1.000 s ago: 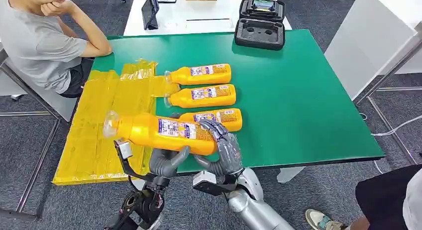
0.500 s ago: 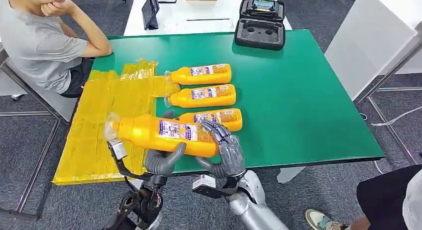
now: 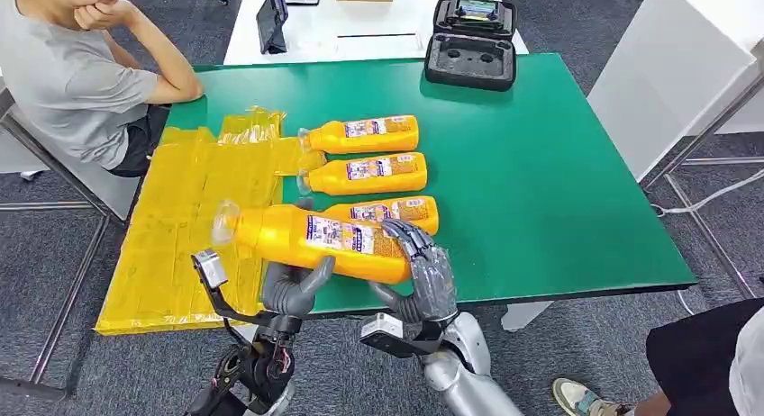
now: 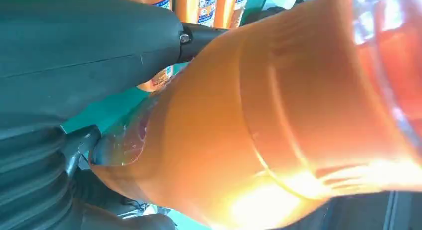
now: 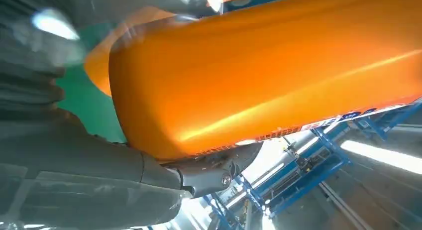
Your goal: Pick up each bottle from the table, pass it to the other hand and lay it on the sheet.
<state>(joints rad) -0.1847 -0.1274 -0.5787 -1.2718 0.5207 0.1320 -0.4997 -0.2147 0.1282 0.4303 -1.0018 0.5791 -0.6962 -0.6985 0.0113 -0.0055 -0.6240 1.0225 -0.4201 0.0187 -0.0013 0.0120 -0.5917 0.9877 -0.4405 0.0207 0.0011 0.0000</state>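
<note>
1. Over the near edge of the table [image 3: 577, 164], my right hand [image 3: 423, 272] is wrapped round the base end of the held bottle [image 3: 315, 239], fingers curled over the top of it. My left hand [image 3: 293, 288] cups the same bottle from below near its middle, thumb up against the side. I read only the right as grasping it, the left as open, mid-handover.

2. From the left wrist view, the thumb [image 4: 89, 41] lies along the orange body and the clear cap end sits close to the camera. The right wrist view shows the flank of the bottle [image 5: 268, 75] resting across that hand.

3. My judgement on handling: a stiff plastic bottle, full and so fairly heavy, with a smooth glossy skin that could slide. The label band looks the least slippery place to hold, near the middle for balance. The clear cap end is narrow and I would avoid it.

4. Each bottle carries a white-and-blue label; its print is too small for me to read.

5. Beyond the hands, three more bottles [image 3: 365, 174] lie in a row on the green top, caps toward the yellow sheet [image 3: 194, 218] to the left.

6. A person [image 3: 72, 74] sits at the far left corner, and a black case [image 3: 470, 42] stands open at the far edge.
</note>
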